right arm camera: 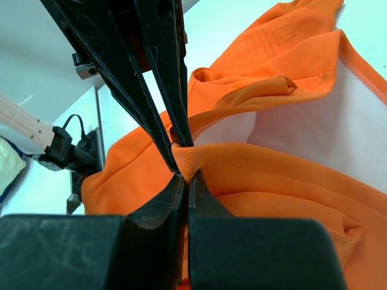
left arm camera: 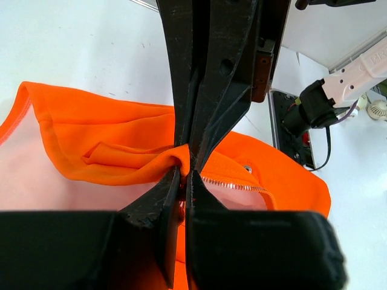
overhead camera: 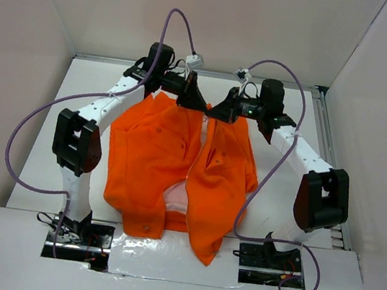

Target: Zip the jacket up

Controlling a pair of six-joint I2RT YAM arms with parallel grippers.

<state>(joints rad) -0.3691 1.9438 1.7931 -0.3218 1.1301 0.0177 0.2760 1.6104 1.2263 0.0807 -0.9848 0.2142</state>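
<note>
White table (overhead camera: 287,203). Orange jacket (overhead camera: 151,157) mid-table, front unzipped, pale lining showing toward 6 o'clock. Left gripper (overhead camera: 189,101) pinched narrow on the jacket's far edge at 12 o'clock. Right gripper (overhead camera: 222,111) just beside it at 1 o'clock, clamped on an orange fold.

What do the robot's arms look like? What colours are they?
The left arm and right arm are white tubes with chunky black joints. A purple cable loops along each one. Their jaws are black, long and pointed.
</note>
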